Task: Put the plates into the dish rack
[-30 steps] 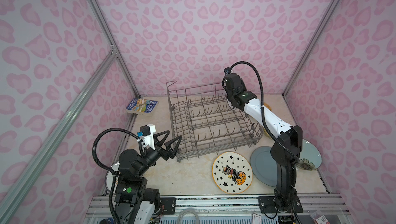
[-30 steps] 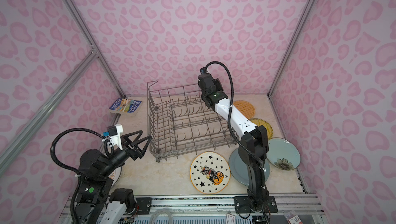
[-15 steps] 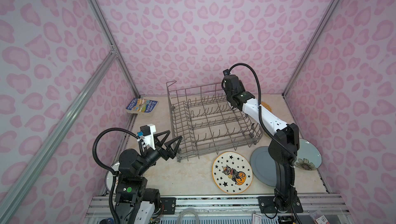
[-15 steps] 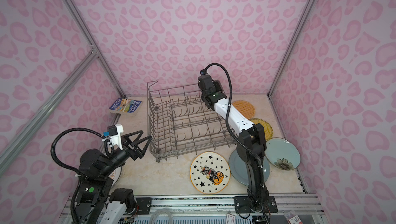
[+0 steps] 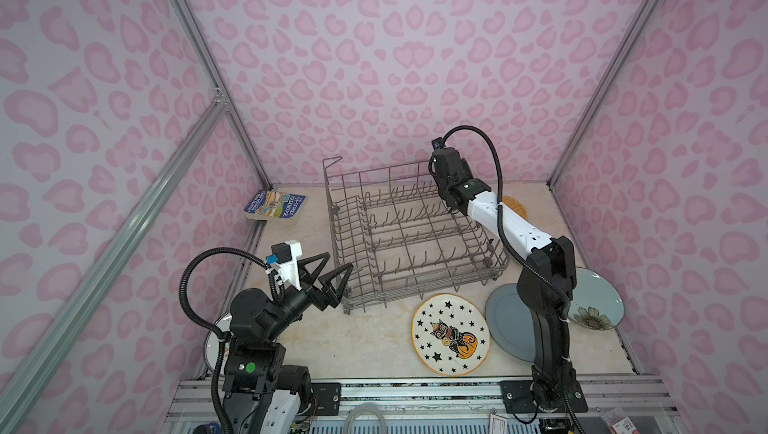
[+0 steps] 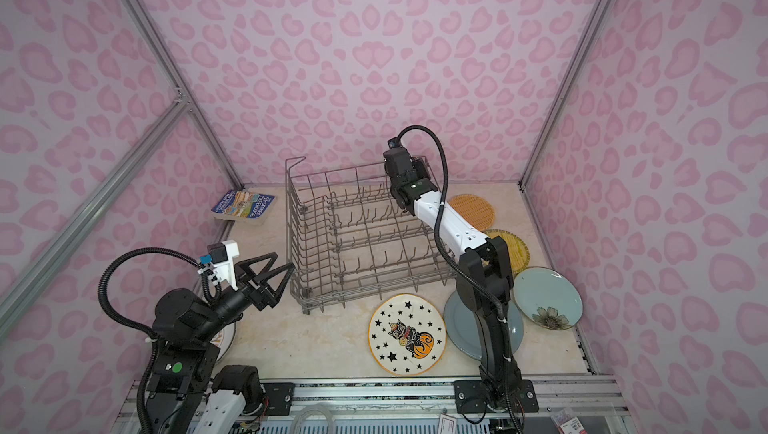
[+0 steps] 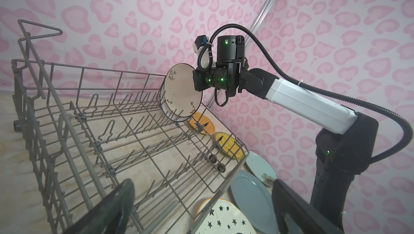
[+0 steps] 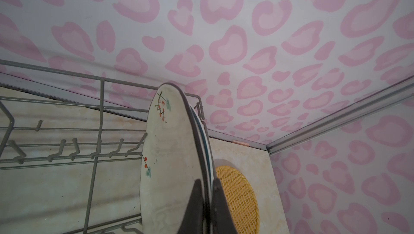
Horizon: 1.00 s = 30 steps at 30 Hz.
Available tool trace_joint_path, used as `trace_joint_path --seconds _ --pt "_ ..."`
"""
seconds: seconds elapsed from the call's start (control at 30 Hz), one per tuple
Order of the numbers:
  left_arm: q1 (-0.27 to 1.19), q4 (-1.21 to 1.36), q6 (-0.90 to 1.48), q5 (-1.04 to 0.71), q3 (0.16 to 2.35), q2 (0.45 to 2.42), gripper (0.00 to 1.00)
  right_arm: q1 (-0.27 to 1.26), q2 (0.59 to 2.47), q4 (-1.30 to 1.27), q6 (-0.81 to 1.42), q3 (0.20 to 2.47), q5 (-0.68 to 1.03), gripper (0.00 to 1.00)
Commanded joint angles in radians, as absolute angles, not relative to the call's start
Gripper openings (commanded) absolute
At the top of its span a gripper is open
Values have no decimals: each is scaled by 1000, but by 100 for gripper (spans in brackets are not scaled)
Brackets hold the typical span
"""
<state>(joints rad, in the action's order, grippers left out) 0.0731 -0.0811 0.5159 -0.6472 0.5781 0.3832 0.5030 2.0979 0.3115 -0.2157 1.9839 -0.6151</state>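
Pinching one plate [image 8: 170, 159], one rack [image 5: 419, 282], six flat

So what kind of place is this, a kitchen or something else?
Likely a robot test booth, not a kitchen: pink patterned walls on metal framing, a left arm and a right arm bolted to a front rail, a dish rack and plates on a tabletop.

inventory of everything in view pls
dish rack: 1, grey, centre
black-rimmed plate: 1, white, on edge, rack's far right corner
white plate: 1, white, under left arm
cat plate: 1, white, before rack
grey-blue plate: 1, grey-blue, near right
flower plate: 1, blue-green, right edge
orange plate: 1, orange, right of rack
yellow plate: 1, yellow, beside it
book: 1, blue, far left
left gripper: 1, black, open beside rack
right gripper: 1, black, shut on black-rimmed plate
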Motion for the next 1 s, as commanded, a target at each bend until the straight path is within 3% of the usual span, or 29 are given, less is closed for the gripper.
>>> trace_joint_path --seconds 0.0,0.97 --pt "71 -41 518 -657 575 385 97 503 2108 275 -191 1973 -623 0" --pt "70 -37 523 -660 575 379 97 503 2115 314 -88 1860 -574 0"
